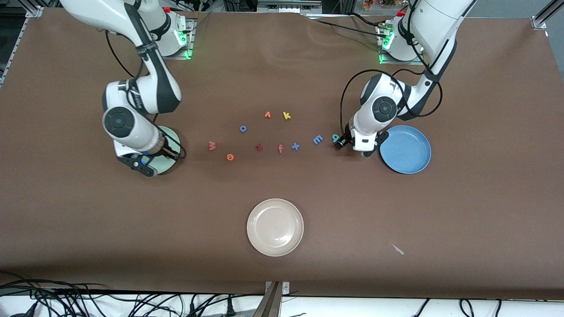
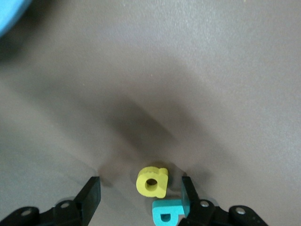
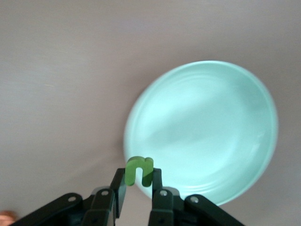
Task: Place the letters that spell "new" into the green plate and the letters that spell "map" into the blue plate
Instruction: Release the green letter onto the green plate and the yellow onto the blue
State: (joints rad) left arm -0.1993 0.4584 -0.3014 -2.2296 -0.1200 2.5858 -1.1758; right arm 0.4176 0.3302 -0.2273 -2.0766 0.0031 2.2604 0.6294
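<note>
On the table (image 1: pixel 462 211), blue plate (image 1: pixel 405 149) toward the left arm's end, empty. Green plate (image 3: pixel 202 127) toward the right arm's end, also empty, mostly hidden under the right arm in the front view.

Right gripper (image 3: pixel 138 182) over the green plate's rim, clamped on the olive-green "n" (image 3: pixel 139 169). Pinched only by the letter's lower edge. Likely to miss if let go here: hanging above the rim rather than the plate's middle, so could bounce off onto the table.

Left gripper (image 2: pixel 140 186) down at the table just beside the blue plate, fingers apart, straddling the yellow "a" (image 2: pixel 152 181). Teal "p" (image 2: pixel 167 212) pressed up against one finger. Could get nudged away, or jammed in alongside the "a", making for a crooked double grip and a dropped letter.

Light-blue "m" (image 1: pixel 317 139), salmon-pink "w" (image 1: pixel 212 145) and orange "e" (image 1: pixel 230 156) lying loose between the plates, among decoys easy to confuse by colour.

No brand or label readable anywhere; only the foam letter shapes themselves.
</note>
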